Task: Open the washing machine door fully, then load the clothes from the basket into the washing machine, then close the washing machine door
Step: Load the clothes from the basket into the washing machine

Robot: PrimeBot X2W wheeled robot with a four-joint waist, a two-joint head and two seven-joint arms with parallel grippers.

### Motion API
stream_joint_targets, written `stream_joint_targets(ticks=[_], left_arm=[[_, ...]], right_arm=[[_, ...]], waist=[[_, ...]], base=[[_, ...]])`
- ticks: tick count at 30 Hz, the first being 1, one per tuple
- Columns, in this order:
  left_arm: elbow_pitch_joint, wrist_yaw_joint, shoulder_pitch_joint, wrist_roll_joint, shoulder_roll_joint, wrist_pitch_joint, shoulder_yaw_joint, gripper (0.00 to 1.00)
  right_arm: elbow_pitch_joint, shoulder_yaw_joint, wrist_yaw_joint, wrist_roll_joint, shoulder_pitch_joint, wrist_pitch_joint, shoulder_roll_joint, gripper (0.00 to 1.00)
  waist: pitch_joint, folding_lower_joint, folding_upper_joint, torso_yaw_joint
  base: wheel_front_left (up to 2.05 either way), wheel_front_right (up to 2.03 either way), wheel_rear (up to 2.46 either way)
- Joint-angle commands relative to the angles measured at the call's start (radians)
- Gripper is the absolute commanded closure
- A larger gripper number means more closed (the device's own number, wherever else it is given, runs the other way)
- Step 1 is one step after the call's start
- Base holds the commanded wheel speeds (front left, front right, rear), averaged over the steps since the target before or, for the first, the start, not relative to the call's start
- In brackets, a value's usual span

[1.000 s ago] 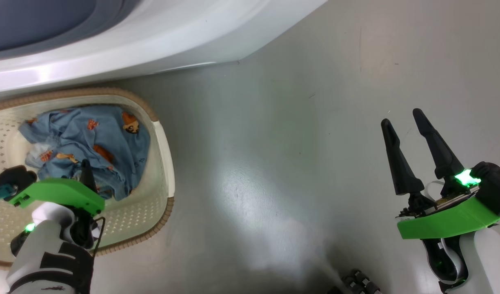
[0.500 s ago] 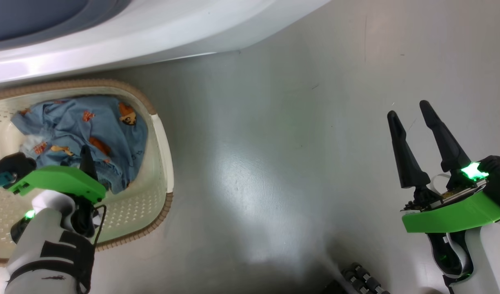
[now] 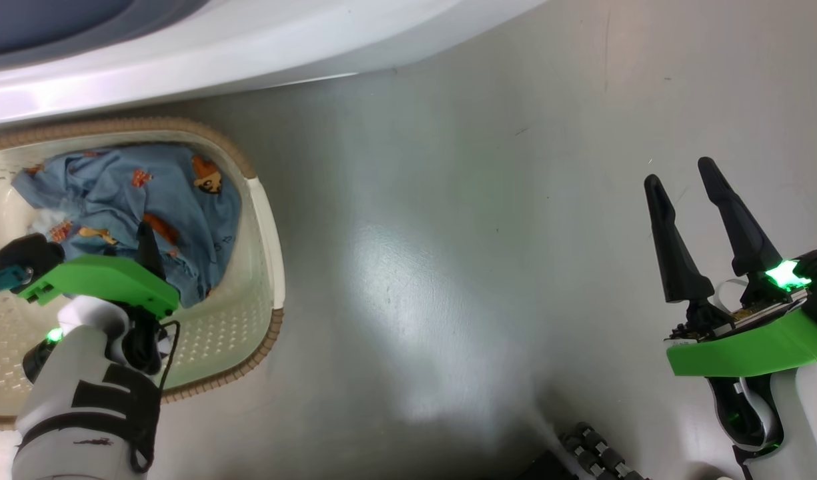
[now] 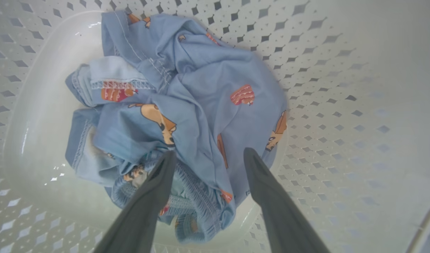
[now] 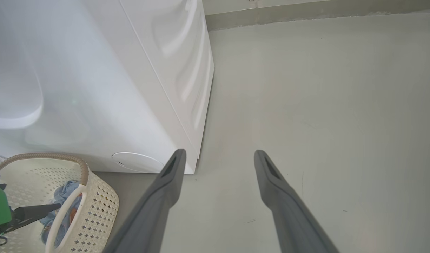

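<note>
The cream-white perforated basket [image 3: 265, 220] stands on the floor against the white washing machine [image 3: 261, 53]. The light-blue cartoon-print clothes [image 3: 181, 193] lie crumpled in it. My left gripper [image 4: 209, 153] is down inside the basket. It is open, with its fingertips [image 4: 167, 161] straddling a fold of the clothes [image 4: 197, 88], and nothing is pinched. My right gripper [image 3: 678, 171] hangs open over bare floor at the far right, holding nothing. A grey-blue curved patch at the head view's top left is too cropped to tell whether it is the washing machine door.
The right wrist view looks past my right gripper [image 5: 220, 153] at the washing machine [image 5: 130, 88], its low round cap [image 5: 137, 162], the basket [image 5: 99, 207] and my left gripper's fingers [image 5: 35, 211]. Grey floor [image 3: 481, 233] stretches right. The robot's wheeled base [image 3: 595, 453] shows at the bottom.
The whole head picture has slid slightly, so the camera has moved. Both grippers stay open, and the left one keeps about the same place over the clothes.
</note>
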Motion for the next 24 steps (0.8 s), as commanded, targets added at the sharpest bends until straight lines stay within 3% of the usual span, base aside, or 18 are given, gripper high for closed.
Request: stream_joint_targets(ticks=[1,24], left_arm=[[-0.001,0.007,0.025,-0.007,0.024,-0.013,0.010,0.00],[-0.001,0.031,0.002,-0.012,0.017,-0.020,-0.018,0.00]], right_arm=[[-0.024,0.011,0.003,0.011,0.025,-0.005,-0.017,0.00],[-0.036,0.002,0.003,0.011,0.029,-0.005,-0.029,0.00]], waist=[[0.003,0.0000,0.0000,0.000],[0.040,0.0000,0.0000,0.006]], base=[[0.00,0.00,0.00],[0.00,0.00,0.00]])
